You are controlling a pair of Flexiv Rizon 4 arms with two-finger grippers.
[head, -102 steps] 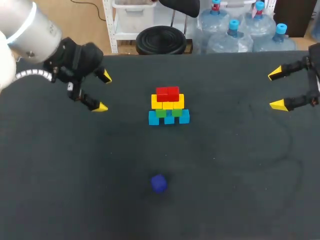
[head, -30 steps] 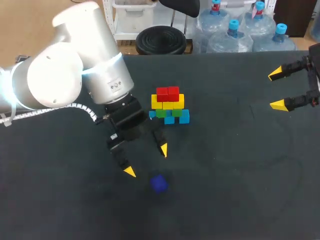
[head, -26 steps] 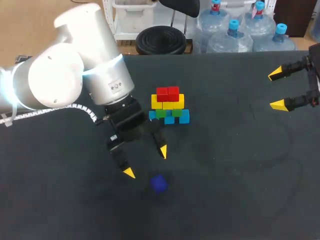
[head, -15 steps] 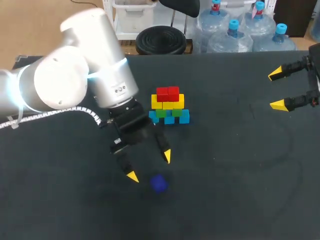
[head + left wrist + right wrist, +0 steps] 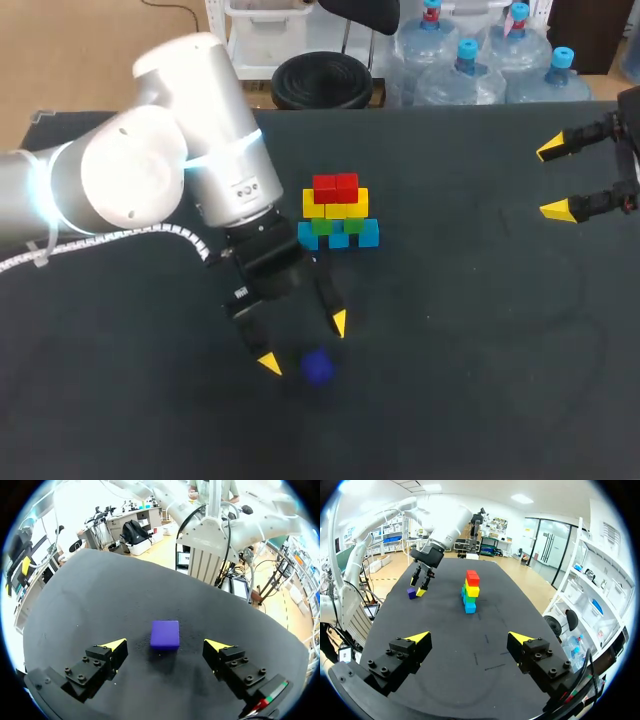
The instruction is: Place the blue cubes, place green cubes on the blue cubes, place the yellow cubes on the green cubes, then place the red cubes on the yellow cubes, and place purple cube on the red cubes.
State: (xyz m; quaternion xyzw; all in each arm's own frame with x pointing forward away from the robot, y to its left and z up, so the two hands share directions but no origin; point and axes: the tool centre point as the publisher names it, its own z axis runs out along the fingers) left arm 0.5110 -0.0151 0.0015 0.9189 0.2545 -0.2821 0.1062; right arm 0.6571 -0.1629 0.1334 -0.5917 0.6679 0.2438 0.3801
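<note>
Purple cube [image 5: 318,368] lies alone on the dark table [image 5: 480,350], well apart from the stack [image 5: 338,212] of blue, green, yellow and red cubes. The left gripper [image 5: 304,343] hovers just beside it, fingers spread and grasping nothing. The right gripper [image 5: 555,179] hangs at the table's far right, also released and empty.

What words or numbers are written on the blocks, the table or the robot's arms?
Stacked cubes: no writing, just plain colours.
Purple cube: no writing on the faces that show.
Table: no writing.
Left arm: one small dark mark near the wrist, too small to read.
So there is no text here that can be read.
</note>
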